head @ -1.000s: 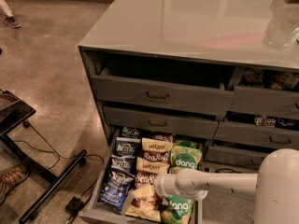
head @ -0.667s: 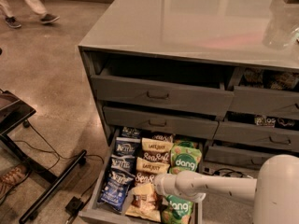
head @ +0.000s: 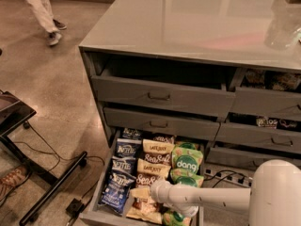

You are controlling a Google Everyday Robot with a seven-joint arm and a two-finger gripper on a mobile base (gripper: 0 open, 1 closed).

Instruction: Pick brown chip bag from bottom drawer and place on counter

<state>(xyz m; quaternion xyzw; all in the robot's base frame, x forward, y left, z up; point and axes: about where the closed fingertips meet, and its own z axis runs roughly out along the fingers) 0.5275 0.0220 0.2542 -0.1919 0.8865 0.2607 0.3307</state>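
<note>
Edged slightly left, the white gripper claw (head: 162,196) hangs just above the crinkly brown chip bag (head: 147,175); spread or pinching, I cannot tell. Probably light and slippery: pinch its top seam.

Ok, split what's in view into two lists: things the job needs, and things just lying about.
Job:
- brown chip bags, middle column of the bottom drawer
- counter
- end effector, low over that column near the drawer's front

Lying about:
- blue Kettle bags
- green dang bags
- upper drawers
- floor cables
- person walking past
</note>
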